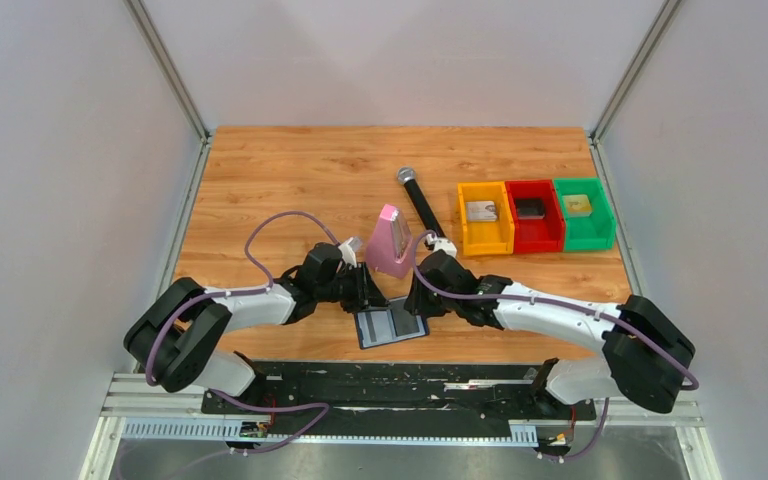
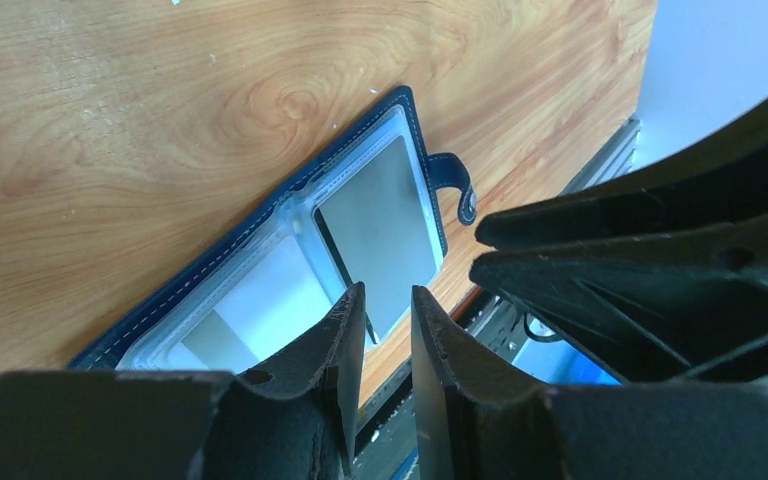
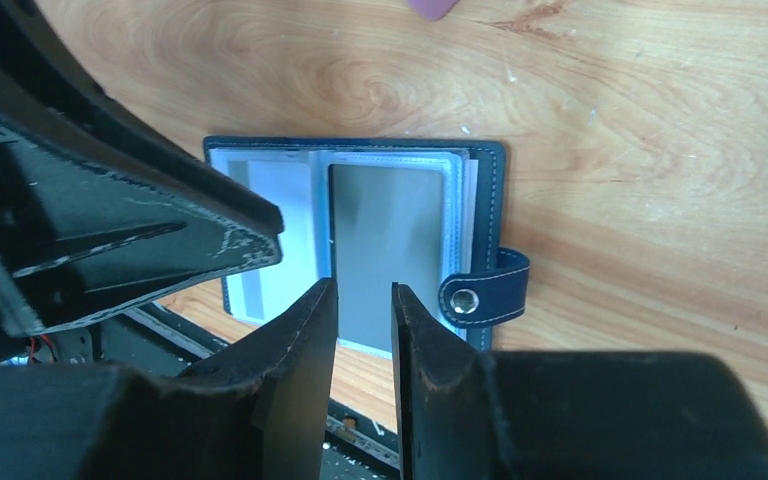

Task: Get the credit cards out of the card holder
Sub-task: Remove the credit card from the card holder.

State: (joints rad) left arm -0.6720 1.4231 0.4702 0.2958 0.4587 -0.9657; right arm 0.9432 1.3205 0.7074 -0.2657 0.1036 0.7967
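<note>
The navy card holder (image 1: 392,327) lies open on the wood near the table's front edge, pale blue-grey sleeves up, snap tab (image 3: 485,290) to its right. A grey-looking card (image 3: 390,250) sits in the right sleeve, also seen in the left wrist view (image 2: 380,225). A pale card (image 3: 260,240) with a grey stripe sits in the left sleeve. My left gripper (image 1: 370,295) hovers over the holder's left half, jaws a narrow gap apart and empty (image 2: 388,295). My right gripper (image 1: 418,300) hovers over the right half, jaws also slightly apart and empty (image 3: 363,290).
A pink metronome (image 1: 392,240) stands just behind the grippers. A black microphone (image 1: 420,200) lies beyond it. Orange (image 1: 485,240), red (image 1: 533,240) and green (image 1: 582,238) bins stand at the right. The black front rail (image 1: 390,380) runs just below the holder.
</note>
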